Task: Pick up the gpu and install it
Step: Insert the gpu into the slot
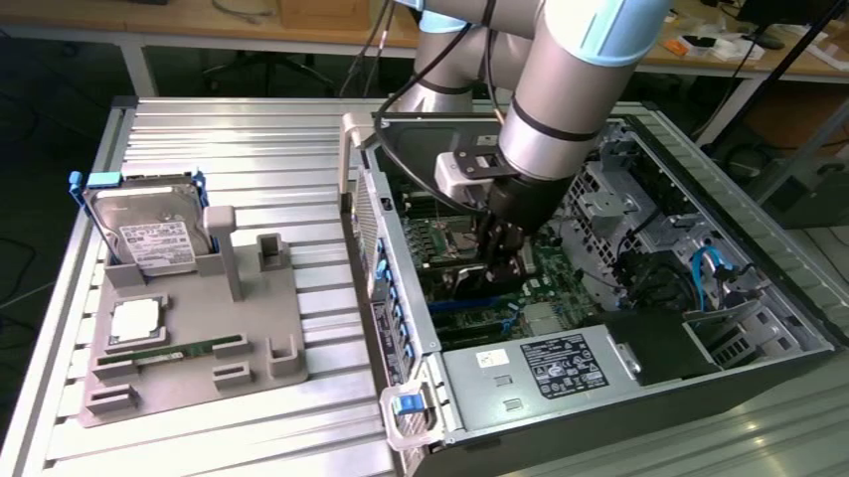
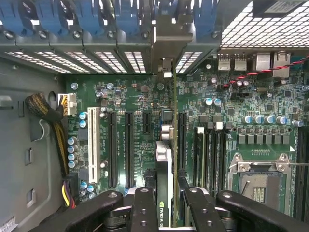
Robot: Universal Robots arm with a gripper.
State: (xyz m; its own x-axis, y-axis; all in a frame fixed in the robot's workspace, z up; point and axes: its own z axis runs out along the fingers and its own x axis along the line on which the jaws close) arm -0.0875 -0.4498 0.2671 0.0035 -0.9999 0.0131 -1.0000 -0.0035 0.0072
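Note:
My gripper (image 1: 502,260) is reaching down inside the open computer case (image 1: 398,298), just over the green motherboard (image 2: 125,96). In the wrist view the gpu (image 2: 164,164) appears edge-on as a thin dark card. It stands upright between the black fingers (image 2: 143,208), and the gripper (image 2: 166,209) is shut on it. The card runs in line with a motherboard slot. Its silver end bracket (image 2: 165,48) sits against the case's rear slot openings, between the blue latches. I cannot tell how deep the card sits in the slot.
Outside the case, at the exterior view's left, a grey fixture (image 1: 199,348) holds a silver hard drive (image 1: 149,238), a processor chip (image 1: 137,318) and a green memory stick (image 1: 166,351). Inside are a power supply (image 1: 551,363), yellow cables (image 2: 53,121) and an empty processor socket (image 2: 258,179).

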